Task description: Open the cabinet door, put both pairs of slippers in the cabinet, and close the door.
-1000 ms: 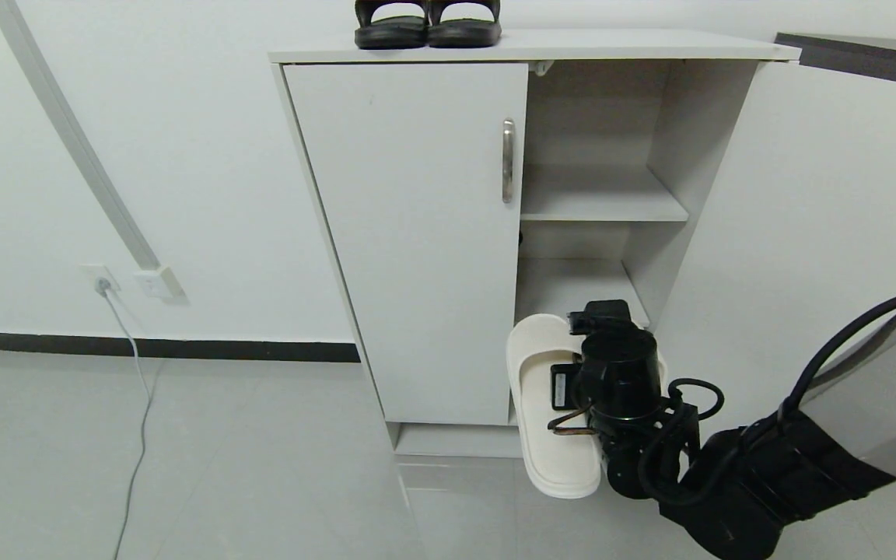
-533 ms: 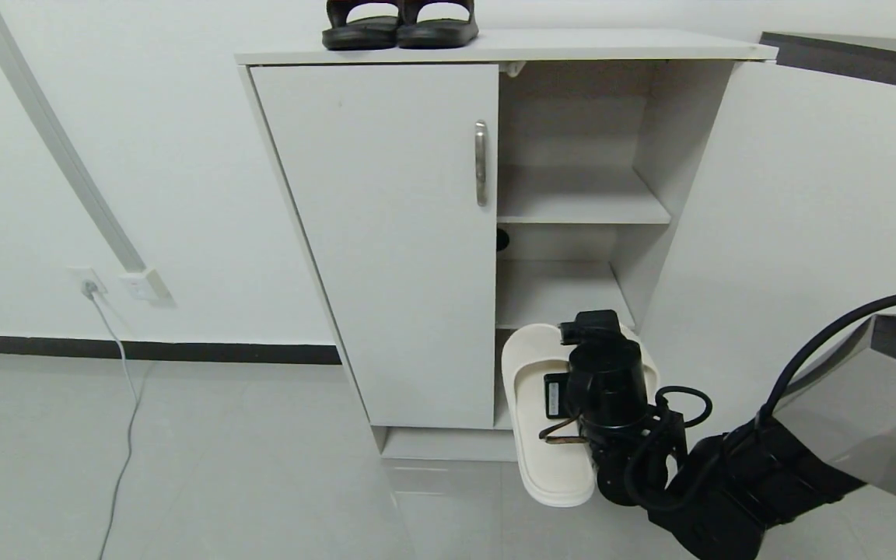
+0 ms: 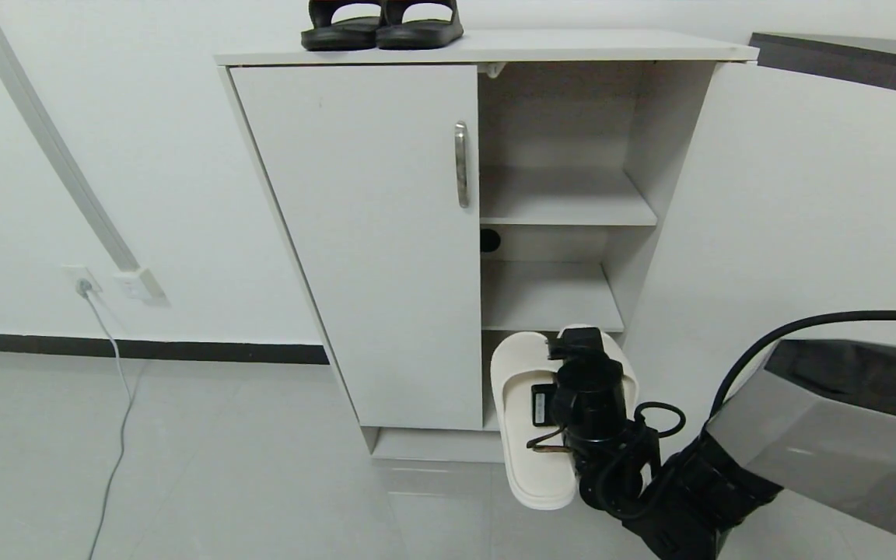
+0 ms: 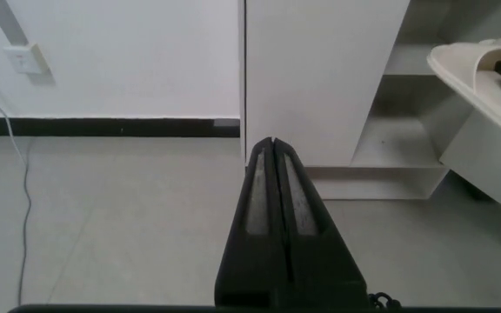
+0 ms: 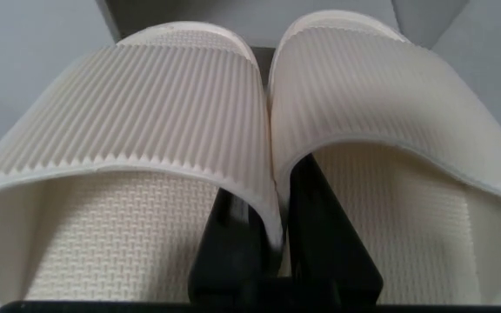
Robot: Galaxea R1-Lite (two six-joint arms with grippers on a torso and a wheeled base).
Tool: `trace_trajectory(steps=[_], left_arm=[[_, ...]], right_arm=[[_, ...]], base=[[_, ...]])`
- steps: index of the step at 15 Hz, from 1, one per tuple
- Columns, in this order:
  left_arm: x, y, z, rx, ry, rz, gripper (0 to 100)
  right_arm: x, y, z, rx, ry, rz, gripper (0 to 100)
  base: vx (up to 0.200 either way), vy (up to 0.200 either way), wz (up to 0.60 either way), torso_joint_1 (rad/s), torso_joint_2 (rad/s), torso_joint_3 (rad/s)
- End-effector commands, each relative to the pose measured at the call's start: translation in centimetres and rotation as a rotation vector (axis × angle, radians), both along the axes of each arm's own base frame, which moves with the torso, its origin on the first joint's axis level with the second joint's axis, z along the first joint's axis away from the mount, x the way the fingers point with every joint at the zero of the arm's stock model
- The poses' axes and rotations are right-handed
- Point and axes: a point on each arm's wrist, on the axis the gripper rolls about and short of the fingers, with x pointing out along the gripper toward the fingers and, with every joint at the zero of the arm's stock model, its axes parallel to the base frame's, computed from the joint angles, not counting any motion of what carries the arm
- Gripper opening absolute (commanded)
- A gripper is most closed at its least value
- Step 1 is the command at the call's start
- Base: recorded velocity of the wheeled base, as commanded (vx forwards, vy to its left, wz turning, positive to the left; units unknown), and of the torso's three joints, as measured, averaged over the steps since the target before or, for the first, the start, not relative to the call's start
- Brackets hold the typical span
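Right end effector (image 5: 272, 228) pinches the white slippers (image 3: 524, 424) together by their inner edges, at the bottom opening of the cabinet (image 3: 355, 233). One door (image 3: 790, 210) stands open. The black slippers (image 3: 382, 29) sit on top, not yet stowed; closing comes last.

Right door (image 3: 790, 218) stands wide, shelves (image 3: 565, 194) reachable, left door (image 3: 370, 233) shut
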Motion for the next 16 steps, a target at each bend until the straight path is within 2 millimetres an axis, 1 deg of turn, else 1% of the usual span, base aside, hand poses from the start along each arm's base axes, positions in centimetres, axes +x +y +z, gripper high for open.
trace_trajectory(steps=[1,6,12,16], left_arm=[[0.0,0.0,0.0,0.000,0.001,-0.001,0],[0.0,0.0,0.0,0.000,0.001,-0.001,0],[0.0,0.0,0.0,0.000,0.001,-0.003,0],[0.0,0.0,0.0,0.002,0.001,-0.003,0]], right_arm=[[0.4,0.4,-1.7,-0.022,0.022,0.001,0],[0.8,0.0,-2.0,-0.027,0.029,-0.012,0],[1.1,0.0,-3.2,-0.045,0.048,-0.018,0],[1.2,0.0,-3.3,-0.047,0.050,-0.019,0]], base=[[0.000,0.000,0.00,0.000,0.00,0.000],[0.000,0.000,0.00,0.000,0.00,0.000],[0.000,0.000,0.00,0.000,0.00,0.000],[0.000,0.000,0.00,0.002,0.00,-0.166]])
